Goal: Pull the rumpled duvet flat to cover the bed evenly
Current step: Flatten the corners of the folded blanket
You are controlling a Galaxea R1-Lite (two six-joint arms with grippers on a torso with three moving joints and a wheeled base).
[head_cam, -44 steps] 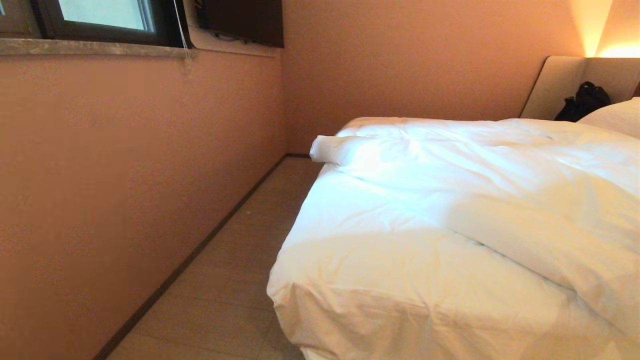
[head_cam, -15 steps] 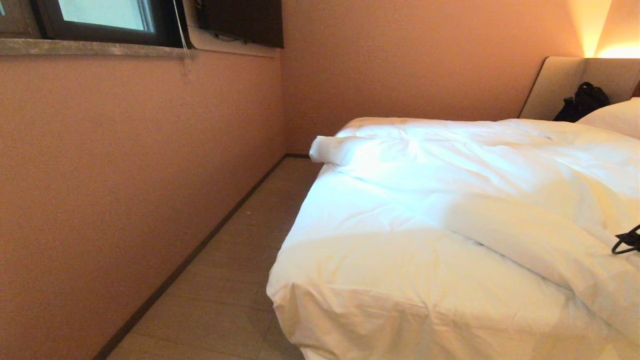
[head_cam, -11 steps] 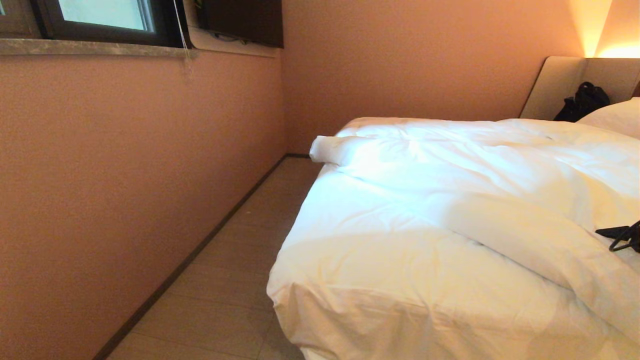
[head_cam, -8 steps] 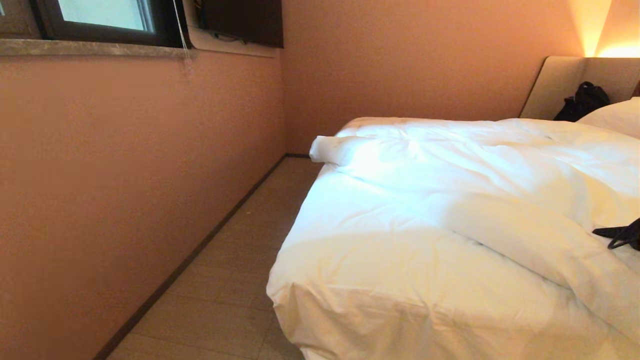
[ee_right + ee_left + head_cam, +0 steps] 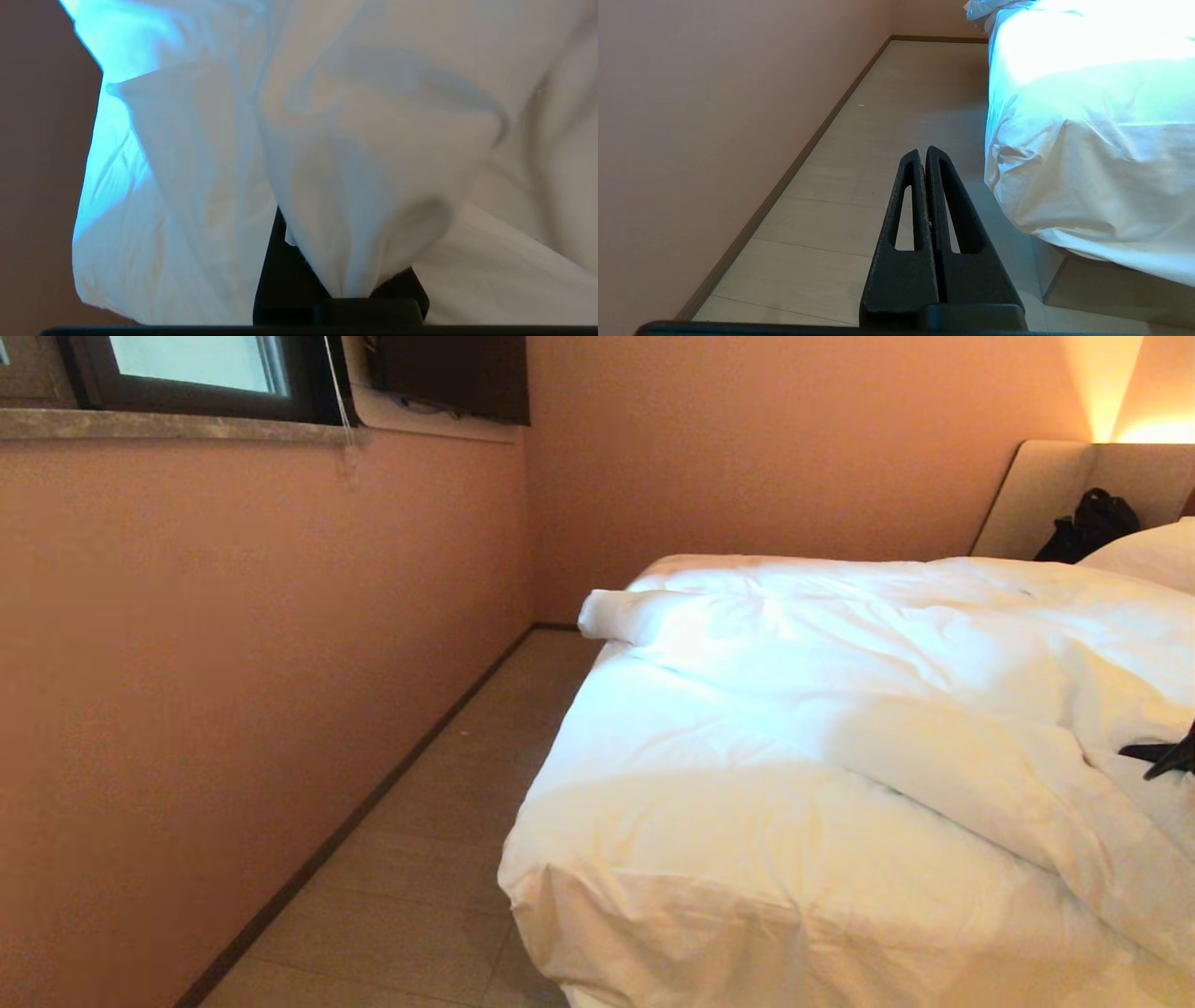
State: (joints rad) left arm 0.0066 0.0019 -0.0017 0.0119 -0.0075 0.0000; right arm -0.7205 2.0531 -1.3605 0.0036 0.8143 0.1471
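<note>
The bed [image 5: 597, 859] stands beside a tan wall [image 5: 233, 663]. Across its top lies the duvet [image 5: 887, 691], rumpled in thick folds. At the duvet's near right side the right gripper [image 5: 1162, 756] has its jaws clamped on a pinched fold. The left gripper [image 5: 924, 156] hangs over the floor [image 5: 878, 140] beside the bed, jaws closed and empty.

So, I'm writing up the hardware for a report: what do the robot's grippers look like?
The left gripper has two matte black, grainy-textured fingers, long wedges tapering to narrow tips, each with an elongated slot cut through. Of the right gripper, only slim black tips show; no cables or markings visible.
</note>
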